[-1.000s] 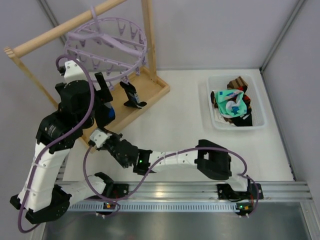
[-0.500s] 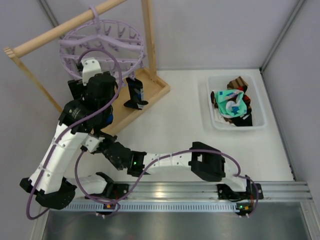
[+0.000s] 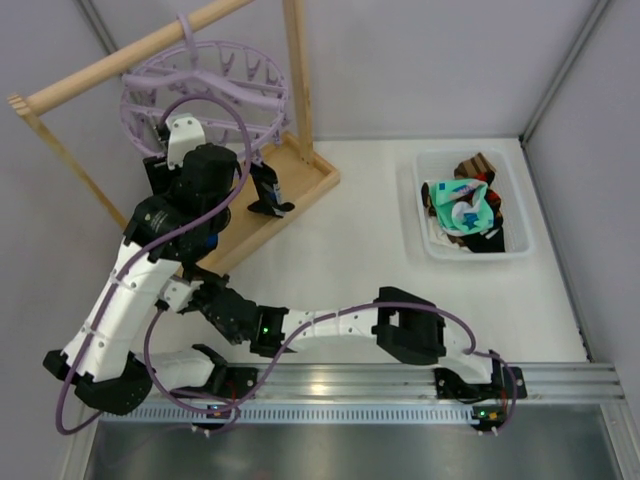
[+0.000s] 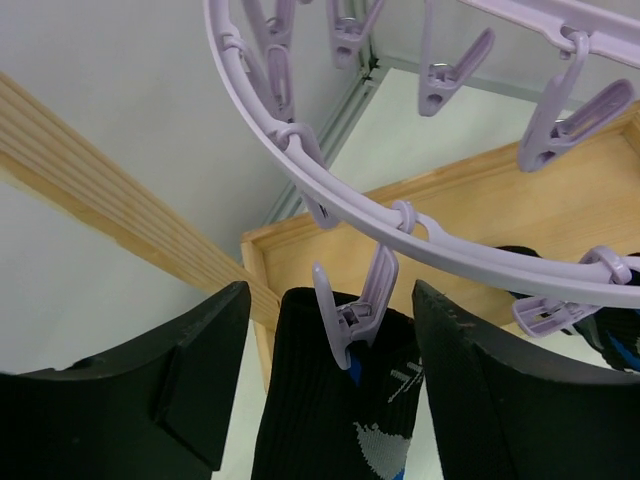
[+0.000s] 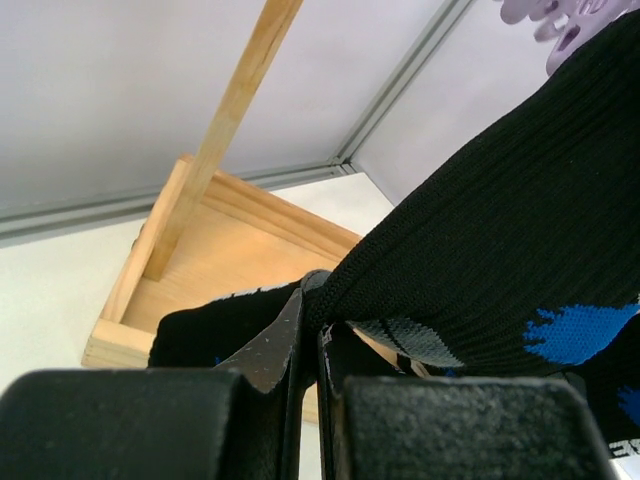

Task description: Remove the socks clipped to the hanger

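The pale-lavender hanger (image 3: 205,85) hangs by its hook from the wooden rod. A black sock with grey and blue marks (image 4: 330,420) hangs from one of its clips (image 4: 350,315). My left gripper (image 4: 330,390) is open, one finger on each side of this sock's clip, not touching it. My right gripper (image 5: 318,320) is shut on the same sock's lower edge (image 5: 500,260), low beside the frame in the top view (image 3: 192,290). A second black sock (image 3: 265,190) hangs clipped to the ring's right. Other socks lie in the tray.
The wooden frame's base (image 3: 300,175) and upright post (image 3: 297,70) stand right beside the hanger. A white tray (image 3: 425,245) at the right holds a teal-mint sock (image 3: 462,208), a brown striped one and dark ones. Grey walls close in at the left and back.
My left arm has swung right and slightly down, bringing its open fingers around the sock's clip. The ring has shifted slightly. My right gripper has crept a little left, still holding.
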`<state>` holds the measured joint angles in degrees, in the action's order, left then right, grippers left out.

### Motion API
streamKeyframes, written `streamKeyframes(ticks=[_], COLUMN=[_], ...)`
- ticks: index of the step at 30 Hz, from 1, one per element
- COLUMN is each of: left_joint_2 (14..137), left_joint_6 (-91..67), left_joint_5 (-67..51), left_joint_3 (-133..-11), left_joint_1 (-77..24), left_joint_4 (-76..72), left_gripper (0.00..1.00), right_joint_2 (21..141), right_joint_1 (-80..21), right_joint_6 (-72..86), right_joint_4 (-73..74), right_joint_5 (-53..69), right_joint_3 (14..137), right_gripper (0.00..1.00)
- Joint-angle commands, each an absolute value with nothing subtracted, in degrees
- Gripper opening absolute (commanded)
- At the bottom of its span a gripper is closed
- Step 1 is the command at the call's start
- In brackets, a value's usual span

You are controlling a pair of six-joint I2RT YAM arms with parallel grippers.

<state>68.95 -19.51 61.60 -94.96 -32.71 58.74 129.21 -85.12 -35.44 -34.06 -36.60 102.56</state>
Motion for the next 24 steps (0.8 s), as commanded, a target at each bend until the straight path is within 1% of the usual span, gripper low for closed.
streamKeyframes(ticks=[1,8,11,12,15,18,20,21,24], left_joint_2=[70.4,71.5,72.0,72.0,71.8,71.6,71.8,72.1,72.2], left_joint_6=[-18.7,-19.3,-19.6,-19.6,-19.9,-20.2,-20.2,-20.3,-20.5], left_joint_5=[65.3,66.8,67.2,67.7,67.9,66.8,66.5,66.4,66.0], left_joint_3=[-95.6,-94.7,-94.6,-94.5,-94.1,-94.0,-93.9,-93.8,-93.6], left_joint_1=[-32.6,-32.5,-32.3,-32.2,-31.2,-29.8,-29.5,-29.4,-29.2], left_joint_4=[58.9,58.6,58.5,58.5,58.4,58.3,58.3,58.3,58.3], left_gripper=[0.68,0.65,0.61,0.56,0.54,0.49,0.43,0.42,0.32], right_joint_2=[130.0,128.1,127.5,127.4,127.0,126.5,126.4,126.2,125.8], right_joint_1=[-87.2,-87.4,-87.5,-87.6,-87.6,-87.6,-87.8,-87.7,-87.8], right_joint_6=[-36.4,-36.8,-37.1,-37.3,-37.3,-37.4,-37.5,-37.6,-37.7], right_joint_4=[-34.4,-36.6,-37.3,-37.4,-38.0,-38.3,-38.5,-38.7,-39.2], right_joint_5=[-35.9,-35.9,-35.9,-35.9,-35.9,-35.9,-35.9,-36.0,-36.2], right_joint_3=[105.4,102.4,101.7,101.6,100.9,100.3,100.0,99.9,99.1], right_gripper=[0.00,0.00,0.00,0.00,0.00,0.00,0.00,0.00,0.00])
